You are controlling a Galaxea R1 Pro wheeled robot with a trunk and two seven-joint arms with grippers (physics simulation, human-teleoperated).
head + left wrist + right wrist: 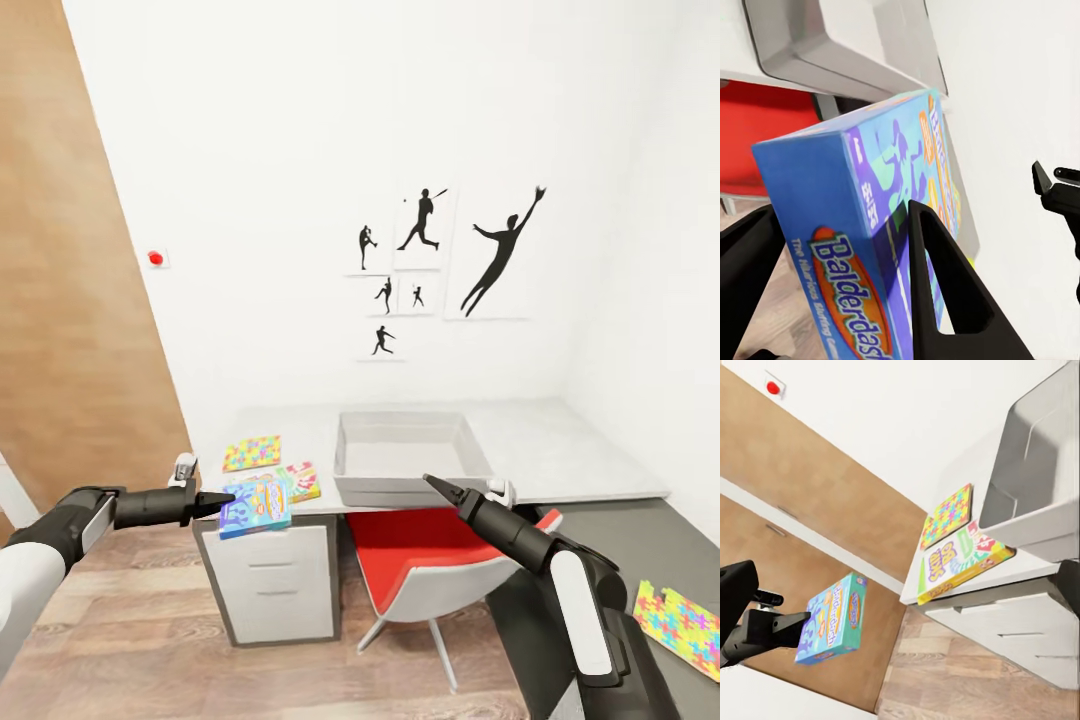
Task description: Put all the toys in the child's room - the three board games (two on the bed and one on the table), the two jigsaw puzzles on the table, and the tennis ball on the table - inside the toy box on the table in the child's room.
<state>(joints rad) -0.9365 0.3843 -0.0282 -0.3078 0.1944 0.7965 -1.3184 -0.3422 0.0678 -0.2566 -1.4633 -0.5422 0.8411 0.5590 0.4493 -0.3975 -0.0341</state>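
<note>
Blue and cartoon-covered, one board game (254, 507) is pinched between the two black fingers (945, 292) of the left gripper (222, 499) and held in the air just off the front left corner of the table (590, 450), at about 8 o'clock from the toy box (410, 458). A second, yellow-green board game (300, 481) lies flat on the table top just behind the held one, so two board games can be counted. There are also two jigsaw puzzles: one (252, 452) lies on the table at 9 o'clock from the toy box, and the other (682, 625) sits on a dark surface at 4 o'clock, low in the head view. The single toy box stands in the middle of the table, holding none of the toys. A red chair (430, 565) is tucked beneath it. The right gripper (434, 483) hovers at 6 o'clock from the box, holding nothing, its tips spread wide apart. Six black silhouette pictures (500, 250) hang on the white wall at 12 o'clock.
</note>
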